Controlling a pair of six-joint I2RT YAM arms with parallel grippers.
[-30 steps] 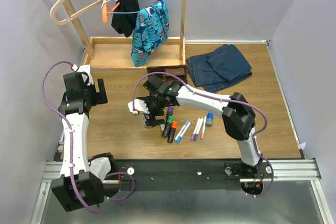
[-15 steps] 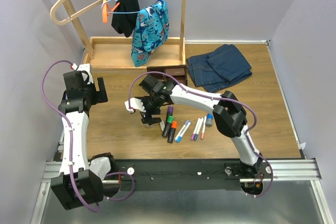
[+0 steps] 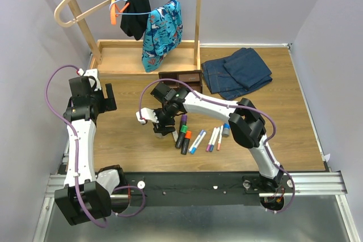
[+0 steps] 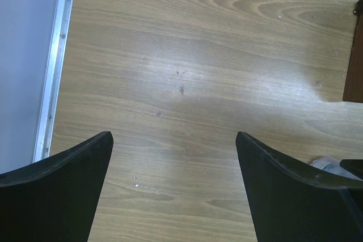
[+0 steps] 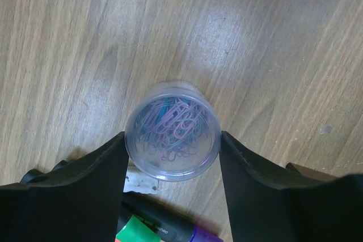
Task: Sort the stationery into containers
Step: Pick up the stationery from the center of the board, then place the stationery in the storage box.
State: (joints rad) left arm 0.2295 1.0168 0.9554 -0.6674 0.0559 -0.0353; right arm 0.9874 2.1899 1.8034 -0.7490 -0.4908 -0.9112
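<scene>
The clear tub of paper clips is sitting just left of the markers, and the right hand is clamping it on both sides. Markers, pens and bottle are lying unsorted on the worktop, near the organiser. The left hand is hanging spread, holding nothing. Judged: sorting is barely starting.

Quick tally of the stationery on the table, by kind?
Thick markers: 3 (bunched, approximate)
Thin pens: 5 (small, approximate)
Blue-capped bottle: 1
Clear tub: 1
Eraser: 1
Total: 11
</scene>
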